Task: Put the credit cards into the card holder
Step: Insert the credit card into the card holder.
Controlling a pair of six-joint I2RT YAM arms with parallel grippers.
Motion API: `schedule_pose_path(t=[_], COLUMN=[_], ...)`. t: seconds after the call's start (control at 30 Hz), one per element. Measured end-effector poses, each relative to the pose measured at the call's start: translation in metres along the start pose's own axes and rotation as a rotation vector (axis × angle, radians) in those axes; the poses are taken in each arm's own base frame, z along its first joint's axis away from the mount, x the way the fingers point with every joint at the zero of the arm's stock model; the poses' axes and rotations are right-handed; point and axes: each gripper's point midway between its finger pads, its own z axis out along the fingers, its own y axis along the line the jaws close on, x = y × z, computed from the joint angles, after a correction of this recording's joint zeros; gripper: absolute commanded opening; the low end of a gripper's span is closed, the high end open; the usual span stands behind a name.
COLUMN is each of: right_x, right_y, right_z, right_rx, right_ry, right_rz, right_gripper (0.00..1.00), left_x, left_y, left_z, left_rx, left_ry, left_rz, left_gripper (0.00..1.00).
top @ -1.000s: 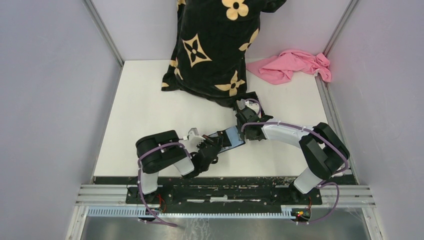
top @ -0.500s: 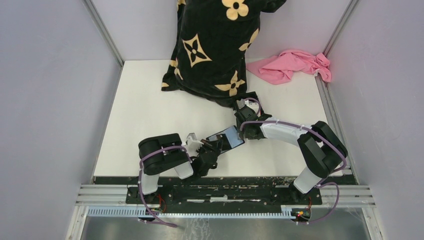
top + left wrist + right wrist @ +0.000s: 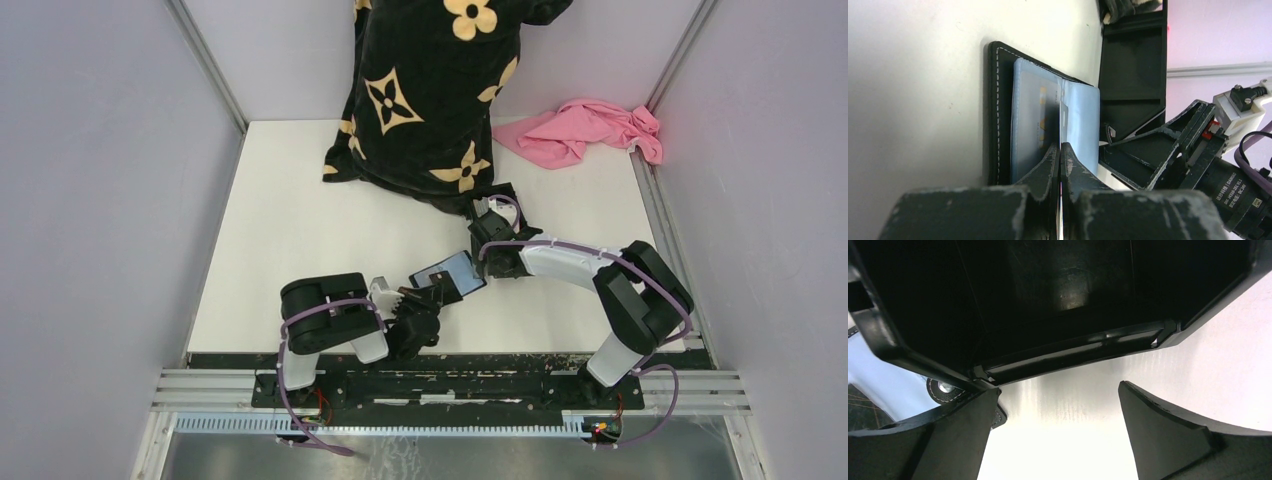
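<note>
On the table, well in from its near edge and about midway across, the card holder lies open and flat, its pale blue pockets facing up. The left jaws are pressed together on a black card, held on edge so that I see only its thin rim, and its far end reaches the fold of the holder. A blue card with a gold chip mark lies against one half of the holder; whether it sits inside the pocket I cannot tell. The right jaws stand spread wide with nothing between them, just past the holder's far side, one finger close to its stitched corner, facing a shallow black tray that rests on the table. At the far edge a black cushion with tan flowers stands against the wall, and a pink cloth is bunched in the far right corner.
</note>
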Motion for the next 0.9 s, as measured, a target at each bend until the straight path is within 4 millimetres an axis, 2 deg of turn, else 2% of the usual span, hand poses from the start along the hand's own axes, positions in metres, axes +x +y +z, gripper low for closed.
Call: schedule_pose_path(t=[0.4,0.9], right_x=[-0.003,-0.008], right_y=[0.009,0.018], right_z=[0.003,0.006], right_rx=[-0.023,-0.044], right_ry=[0.005,-0.001], right_rz=[0.005,0.011], right_gripper=[1.00,1.00], left_x=[-0.013,-0.027], left_y=[0.003,0.001], left_z=[0.009,0.026], left_rx=[-0.002,0.007], left_ry=[-0.059,-0.020], left_rz=[-0.039,0.031], left_gripper=[0.03,0.03])
